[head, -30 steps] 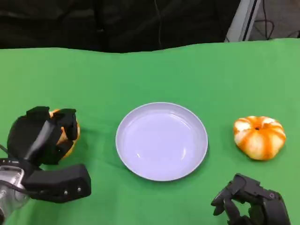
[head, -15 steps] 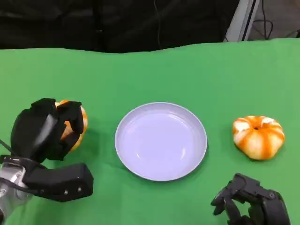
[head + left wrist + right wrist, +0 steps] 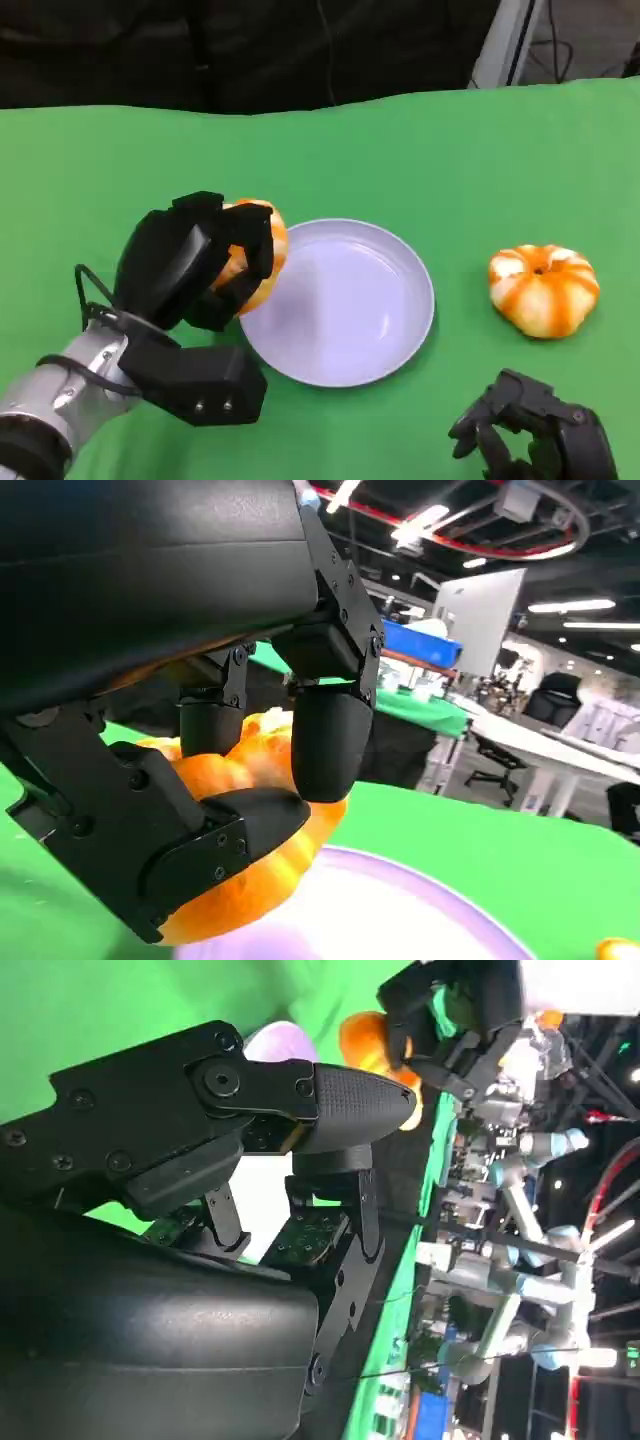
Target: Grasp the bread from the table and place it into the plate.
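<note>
Left hand (image 3: 195, 262) — fingers clamped round bread (image 3: 255, 252), carried from table to plate (image 3: 400, 330) rim | right hand (image 3: 530, 435) curled, empty | you release next — over plate.

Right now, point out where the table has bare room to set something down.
Bare green cloth runs along the far edge of the table, behind the plate. A strip lies between the plate and the loose bread, another between plate and right hand. The plate's left rim is crowded: the left hand holds bread there.
</note>
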{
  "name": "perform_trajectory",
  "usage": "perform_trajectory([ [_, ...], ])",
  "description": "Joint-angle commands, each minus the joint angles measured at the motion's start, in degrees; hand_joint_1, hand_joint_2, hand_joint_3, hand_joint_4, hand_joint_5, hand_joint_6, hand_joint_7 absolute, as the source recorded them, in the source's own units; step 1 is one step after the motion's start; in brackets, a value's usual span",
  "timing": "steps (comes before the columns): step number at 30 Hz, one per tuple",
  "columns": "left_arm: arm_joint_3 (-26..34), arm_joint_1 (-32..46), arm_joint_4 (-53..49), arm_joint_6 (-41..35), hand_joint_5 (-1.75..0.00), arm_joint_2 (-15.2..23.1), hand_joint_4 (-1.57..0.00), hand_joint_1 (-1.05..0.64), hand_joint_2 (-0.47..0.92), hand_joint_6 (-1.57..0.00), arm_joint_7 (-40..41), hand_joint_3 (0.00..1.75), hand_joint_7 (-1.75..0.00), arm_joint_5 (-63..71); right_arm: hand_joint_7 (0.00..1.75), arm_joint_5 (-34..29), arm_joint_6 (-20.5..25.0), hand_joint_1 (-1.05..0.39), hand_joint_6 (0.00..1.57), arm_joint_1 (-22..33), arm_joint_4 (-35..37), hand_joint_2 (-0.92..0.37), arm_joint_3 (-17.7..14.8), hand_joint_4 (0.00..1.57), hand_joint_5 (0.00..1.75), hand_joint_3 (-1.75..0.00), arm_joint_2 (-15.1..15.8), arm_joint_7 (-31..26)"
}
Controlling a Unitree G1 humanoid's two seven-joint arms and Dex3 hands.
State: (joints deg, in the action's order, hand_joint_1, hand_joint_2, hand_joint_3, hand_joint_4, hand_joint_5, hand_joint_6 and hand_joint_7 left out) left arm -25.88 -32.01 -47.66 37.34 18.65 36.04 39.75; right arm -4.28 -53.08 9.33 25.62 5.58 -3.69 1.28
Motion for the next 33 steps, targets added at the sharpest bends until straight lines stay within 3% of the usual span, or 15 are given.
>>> perform_trajectory([
  [1, 0.3, -0.3, -0.4, 0.7, -1.75, -1.6, -0.94, -0.07, 0.27, -0.73, -1.1, 1.43, -1.74, -0.3, 1.16, -0.2, 0.2, -0.68, 0.92, 0.2, -0.6, -0.82, -0.4, 0.89, 1.48, -0.6, 0.4, -0.4],
  [25, 0.5, -0.2, -0.1, 2.6, -1.75, -3.7, -0.95, -0.1, 0.29, -0.75, -3.8, 1.45, -1.7, -0.1, 1.16, -0.3, -0.5, -0.67, 0.91, 0.0, -0.2, -0.82, -0.4, 0.89, 1.47, -0.6, 0.4, -0.5],
  [29, -2.2, -2.6, -3.0, 0.5, -1.75, -8.2, -0.93, -0.13, 0.29, -0.73, -6.9, 1.42, -1.72, 0.8, 1.16, -0.3, 0.3, -0.68, 0.92, 0.2, -0.6, -0.81, -0.3, 0.89, 1.48, -0.6, 0.4, -0.4],
  [33, -2.2, -2.9, -3.5, 0.3, -1.75, -8.6, -0.92, -0.14, 0.29, -0.72, -7.1, 1.4, -1.74, 0.8, 1.16, -0.2, 0.4, -0.68, 0.92, 0.3, -0.7, -0.81, -0.3, 0.9, 1.48, -0.6, 0.4, -0.5],
])
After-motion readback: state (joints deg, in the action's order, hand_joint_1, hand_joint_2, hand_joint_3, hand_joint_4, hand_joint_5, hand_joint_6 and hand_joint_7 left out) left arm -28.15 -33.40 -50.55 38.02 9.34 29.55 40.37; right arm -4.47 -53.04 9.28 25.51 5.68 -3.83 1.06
